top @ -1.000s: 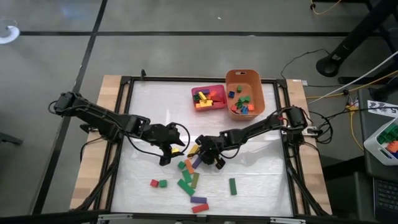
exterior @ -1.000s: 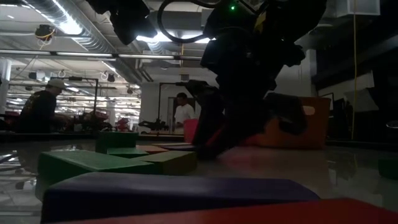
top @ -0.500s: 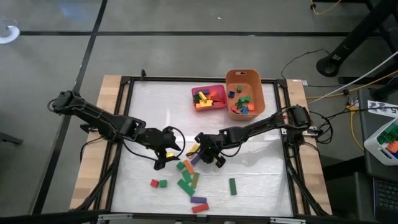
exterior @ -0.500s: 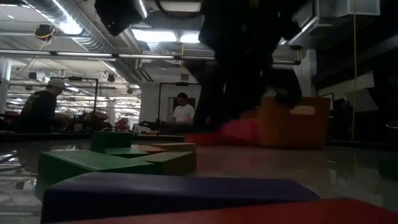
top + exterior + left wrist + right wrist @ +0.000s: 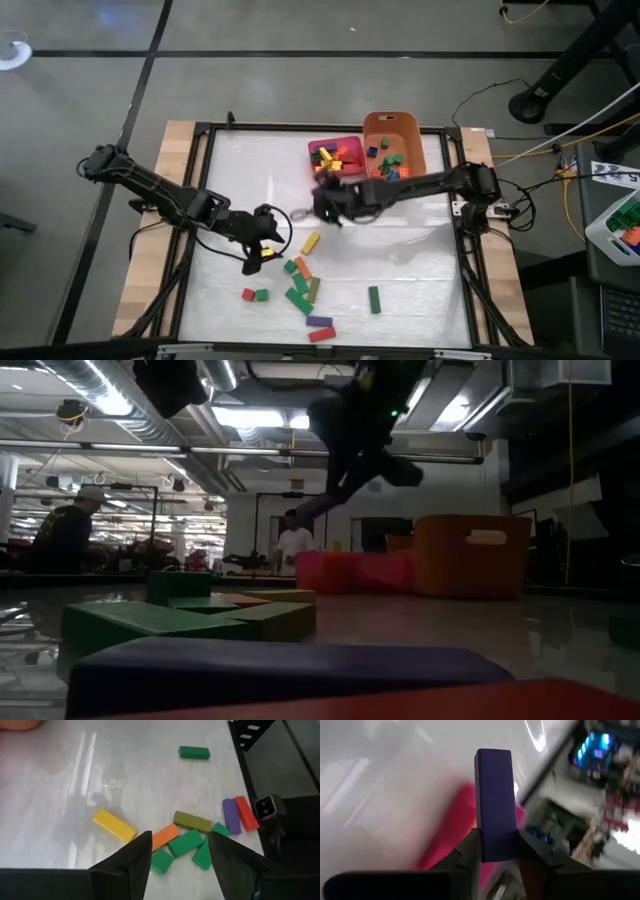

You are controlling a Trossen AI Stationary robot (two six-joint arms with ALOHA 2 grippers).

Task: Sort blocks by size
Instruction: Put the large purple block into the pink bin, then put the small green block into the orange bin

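Note:
My right gripper [image 5: 323, 196] is shut on a purple bar [image 5: 494, 795] and is up in the air just short of the pink tray [image 5: 336, 155]. My left gripper [image 5: 262, 246] is open and empty, high over the table to the left of the loose blocks. In the left wrist view its fingers [image 5: 135, 860] frame the pile. A yellow bar [image 5: 311, 242] lies flat by itself. Orange [image 5: 303, 267], olive [image 5: 313, 289] and green [image 5: 298, 300] blocks lie in a cluster. Purple [image 5: 319, 321] and red [image 5: 321, 334] bars lie near the table's front edge. My right gripper pinches the purple bar between its two fingers, on the two long sides at the bar's near end [image 5: 495, 840]. The bar lies along the fingers and sticks out past their tips. It is lifted clear of the table.
The orange tub [image 5: 393, 150] holds small blocks and stands to the right of the pink tray, which holds several bars. A red cube [image 5: 247, 295] and a green cube [image 5: 262, 294] lie at the front left, and a green bar [image 5: 374, 299] at the front right. People stand in the room beyond [image 5: 293, 545].
My right gripper has taken the purple bar up out of the cluster. It has risen and gone toward the far edge, up to the pink tray. The yellow bar it was over now lies uncovered. My left gripper has drifted a little toward the table's near-left.

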